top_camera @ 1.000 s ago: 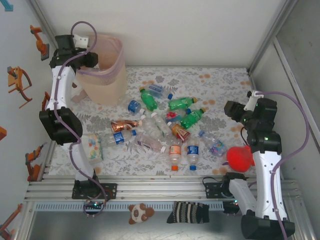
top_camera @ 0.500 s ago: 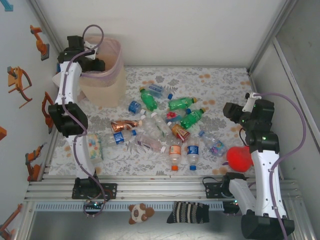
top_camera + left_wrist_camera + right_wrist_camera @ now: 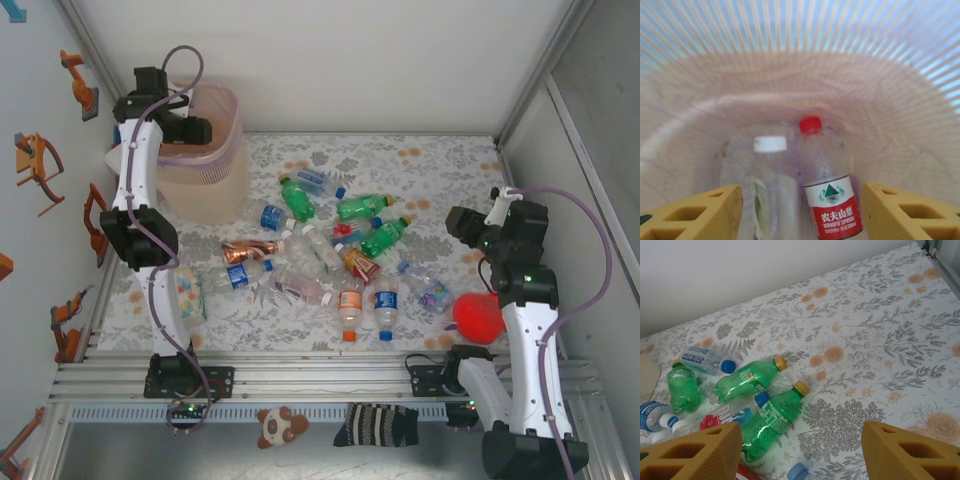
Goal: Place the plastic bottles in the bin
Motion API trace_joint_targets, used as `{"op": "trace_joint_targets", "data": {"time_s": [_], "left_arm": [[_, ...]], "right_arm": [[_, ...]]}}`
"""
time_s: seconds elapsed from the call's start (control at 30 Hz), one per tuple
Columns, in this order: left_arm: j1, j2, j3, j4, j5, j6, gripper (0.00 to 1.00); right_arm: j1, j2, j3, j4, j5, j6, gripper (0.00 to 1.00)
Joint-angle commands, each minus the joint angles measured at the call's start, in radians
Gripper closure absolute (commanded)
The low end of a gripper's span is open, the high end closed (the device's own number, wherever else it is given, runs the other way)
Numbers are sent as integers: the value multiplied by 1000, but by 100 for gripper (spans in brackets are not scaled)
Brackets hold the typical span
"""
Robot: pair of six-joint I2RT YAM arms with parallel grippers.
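Observation:
The pale pink bin (image 3: 228, 165) stands at the far left of the table. My left gripper (image 3: 194, 130) hangs over its mouth, open. Looking down inside the bin (image 3: 900, 115), a clear bottle with a red cap and red label (image 3: 832, 197) and a clear white-capped bottle (image 3: 767, 195) lie below and between my yellow fingers (image 3: 700, 215), touching neither. Several plastic bottles (image 3: 340, 250) lie scattered mid-table, among them a copper one (image 3: 245, 250). My right gripper (image 3: 464, 222) hovers open at the right, above the cloth next to two green bottles (image 3: 767, 422).
A red plush toy (image 3: 480, 315) lies beside the right arm. A white box with coloured dots (image 3: 188, 292) sits near the left arm's base. Walls close in on the left, back and right. Bare flowered cloth (image 3: 880, 340) stretches ahead of the right gripper.
My left arm dipped over the bin's mouth and its gripper went from shut to open, letting a bottle go into the bin. The right arm has barely moved.

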Motion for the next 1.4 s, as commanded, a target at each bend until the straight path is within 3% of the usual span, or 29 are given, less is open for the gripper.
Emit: {"op": "trace_joint_targets", "data": {"time_s": [0.0,0.47,0.77,1.2,1.37], "left_arm": [[0,-41,39,-14,15,-23,35],[-14,-263,-34,-5,173,-28,37],[-90,-480,-249,-4,256,73,38],[-299,-801,-758,15,118,256,39],[-341,-941,-984,43,78,330,39]], "right_arm": [[-5,-15,23,5,12,8,37],[-7,-9,42,-9,-1,4,37],[-5,16,47,-19,-24,-11,37],[-5,43,28,-13,-56,-35,36],[-5,51,30,-14,-75,-34,37]]}}
